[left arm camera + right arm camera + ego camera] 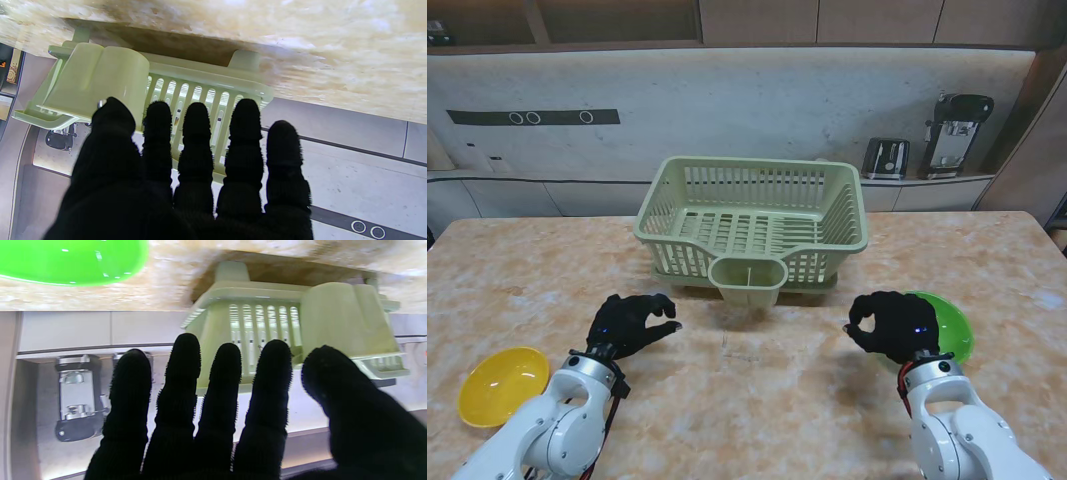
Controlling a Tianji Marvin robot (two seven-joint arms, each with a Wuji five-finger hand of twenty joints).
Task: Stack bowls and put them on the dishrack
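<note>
Marble table [757, 400]: both bowls unstacked, yellow bowl [502, 385] lower left, green bowl [947, 325] right-centre below empty right hand [889, 325]; left hand [632, 322] empty, fingers apart; dishrack [752, 225] centre; next, grasp green bowl.

kitchen; marble counter [747, 390], dishrack [752, 215], toaster [886, 158]

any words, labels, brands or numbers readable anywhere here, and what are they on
No text can be read in any view.
Dishrack: no label shows.
Green bowl and yellow bowl: plain, no print.
Dark wall strip: three ring marks only, no letters.
Toaster and the appliance beside it: any marks are too small to read.
Orange patch at the left wrist view's edge: too blurred to read.
</note>
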